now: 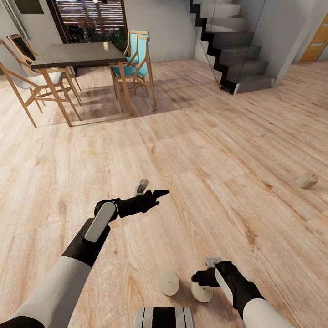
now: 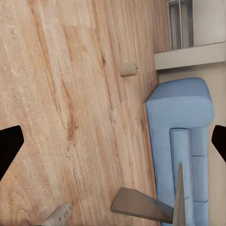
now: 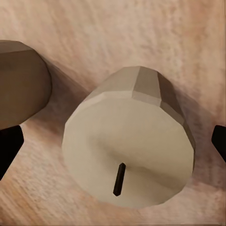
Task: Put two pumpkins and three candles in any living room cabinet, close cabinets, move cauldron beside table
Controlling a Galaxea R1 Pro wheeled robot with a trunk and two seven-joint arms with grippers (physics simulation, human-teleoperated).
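Three beige candles show on the wooden floor. One candle (image 1: 202, 291) (image 3: 127, 150) stands with its wick up directly under my right gripper (image 1: 205, 271) (image 3: 113, 143), whose fingers are spread wide on either side of it, open and not touching. A second candle (image 1: 169, 283) (image 3: 21, 89) stands just beside it. The third candle (image 1: 307, 181) (image 2: 128, 68) stands upright far to the right. My left gripper (image 1: 150, 191) (image 2: 113, 141) hovers open and empty over bare floor. The pumpkins, cabinet and cauldron are out of view.
A dark dining table (image 1: 77, 54) with wooden chairs (image 1: 134, 64) stands at the far left, and a staircase (image 1: 237, 54) at the far right. The left wrist view takes in a blue sofa (image 2: 181, 141) and a grey tabletop edge (image 2: 141, 205).
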